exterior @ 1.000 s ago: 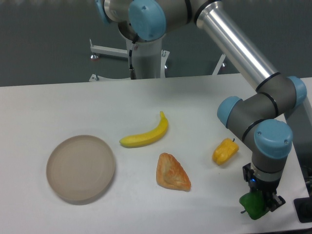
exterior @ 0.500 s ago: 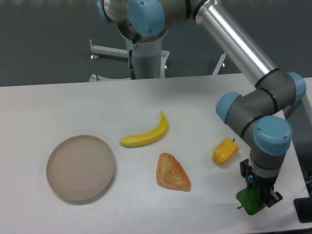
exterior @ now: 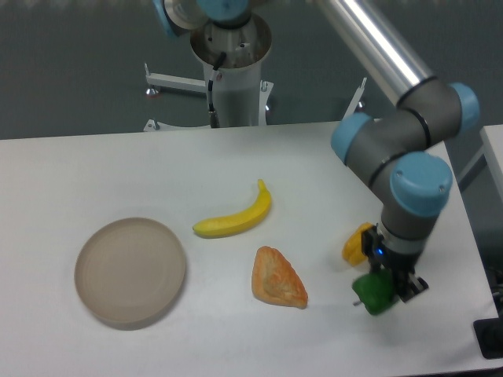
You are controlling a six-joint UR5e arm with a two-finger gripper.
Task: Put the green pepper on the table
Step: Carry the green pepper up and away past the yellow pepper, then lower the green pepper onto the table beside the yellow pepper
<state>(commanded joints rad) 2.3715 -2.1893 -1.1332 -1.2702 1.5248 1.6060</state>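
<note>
The hand (exterior: 387,289) is clamped narrow around the green pepper (exterior: 374,292), which shows just below the wrist, toward the right side of the desk (exterior: 94,173) and nearer its front edge. Whether the pepper hangs above the white surface or touches it cannot be told from this view. The yellow pepper (exterior: 356,244) lies just behind it, partly hidden by the arm.

Judging by this, the task is well along but not finished: the pepper is in the grip, yet it is not released. What seems left is to lower it to the desk if it is not there already, open the fingers and lift clear. It should be set down apart from the yellow pepper.

Counted: one green pepper, one yellow pepper, one banana (exterior: 234,216) near the middle of the desk, one triangular pastry (exterior: 277,278) in front of the banana, and one round beige plate (exterior: 130,271) toward the left front. One arm, one hand.
</note>
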